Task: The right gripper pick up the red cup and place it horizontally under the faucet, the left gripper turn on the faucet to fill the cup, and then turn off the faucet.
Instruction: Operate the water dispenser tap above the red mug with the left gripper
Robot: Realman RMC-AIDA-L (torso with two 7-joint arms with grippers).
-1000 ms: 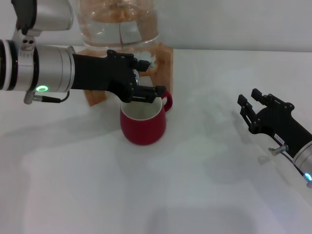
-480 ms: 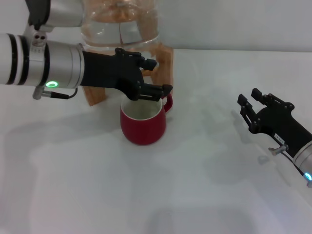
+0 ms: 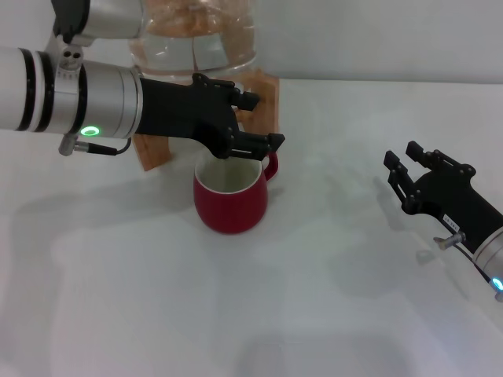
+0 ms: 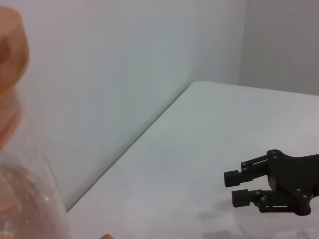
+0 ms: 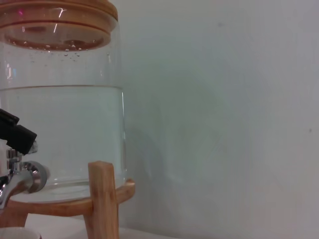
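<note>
The red cup stands upright on the white table, handle to the right, in front of the glass dispenser. My left gripper reaches across just above the cup's far rim with its fingers apart, and it hides the faucet in the head view. In the right wrist view the chrome faucet shows, with a black fingertip of the left gripper against its top and the cup's rim below it. My right gripper is open and empty at the right; it also shows in the left wrist view.
The dispenser holds water and sits on a wooden stand at the back of the table. The stand's leg also shows in the right wrist view. A pale wall runs behind.
My left arm has slid to the right, carrying its claw farther across the cup's far rim. The cup and my right arm have not moved.
</note>
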